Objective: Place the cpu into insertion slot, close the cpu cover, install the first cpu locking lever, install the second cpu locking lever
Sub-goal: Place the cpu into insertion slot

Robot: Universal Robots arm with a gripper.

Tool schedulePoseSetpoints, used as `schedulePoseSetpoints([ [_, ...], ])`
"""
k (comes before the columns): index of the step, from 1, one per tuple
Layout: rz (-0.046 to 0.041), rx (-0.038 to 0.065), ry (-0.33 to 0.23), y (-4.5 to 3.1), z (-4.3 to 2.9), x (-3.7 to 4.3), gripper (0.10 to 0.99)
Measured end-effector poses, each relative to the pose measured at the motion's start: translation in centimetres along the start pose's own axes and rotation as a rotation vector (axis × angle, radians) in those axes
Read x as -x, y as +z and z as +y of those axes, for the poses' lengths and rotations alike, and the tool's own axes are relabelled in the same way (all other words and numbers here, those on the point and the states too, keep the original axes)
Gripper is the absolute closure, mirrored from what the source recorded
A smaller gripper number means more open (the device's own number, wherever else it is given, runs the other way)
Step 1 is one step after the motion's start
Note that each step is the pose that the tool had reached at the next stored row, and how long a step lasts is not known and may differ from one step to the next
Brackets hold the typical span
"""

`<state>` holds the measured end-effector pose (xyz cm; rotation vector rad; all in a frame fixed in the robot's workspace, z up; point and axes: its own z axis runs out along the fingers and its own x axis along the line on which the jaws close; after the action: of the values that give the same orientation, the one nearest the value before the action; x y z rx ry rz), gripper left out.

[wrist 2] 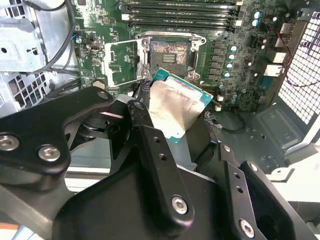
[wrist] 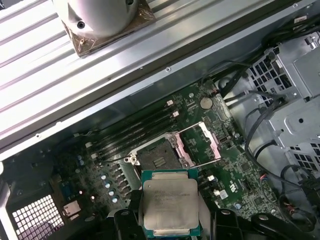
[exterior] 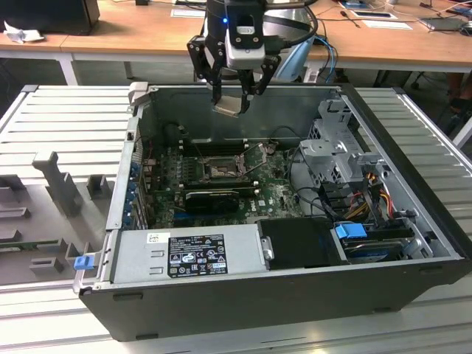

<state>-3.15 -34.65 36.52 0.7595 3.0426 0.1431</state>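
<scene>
My gripper (exterior: 231,102) hangs above the open computer case, over its motherboard, shut on the cpu (exterior: 229,108). In both wrist views the cpu (wrist 2: 177,107) (wrist: 170,202) shows its pale metal top and green edge, pinched at two opposite sides by the black fingers (wrist 2: 140,115). Below it on the green motherboard lies the insertion slot (exterior: 220,172) (wrist 2: 170,54) (wrist: 156,160), bare and dark. The cpu cover (wrist 2: 121,62) (wrist: 202,145) stands swung open beside the slot. The cpu is well above the slot and apart from it.
Black memory slots (wrist 2: 180,12) run along one side of the socket. A grey power-supply box (exterior: 188,251) fills the case's near side, with a metal drive cage (exterior: 335,147) and loose cables (exterior: 369,184) at the exterior view's right. A grey fixture tray (exterior: 51,192) lies outside the case.
</scene>
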Motion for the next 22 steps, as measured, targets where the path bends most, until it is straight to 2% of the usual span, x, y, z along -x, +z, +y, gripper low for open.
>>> schedulePoseSetpoints([
  [15,-0.0094,0.002,0.105,0.08,0.00,0.00,0.557],
  [19,-0.0111,0.002,0.122,0.45,-0.04,0.01,0.557],
  [22,-0.0117,0.002,0.125,1.17,-0.10,0.02,0.557],
])
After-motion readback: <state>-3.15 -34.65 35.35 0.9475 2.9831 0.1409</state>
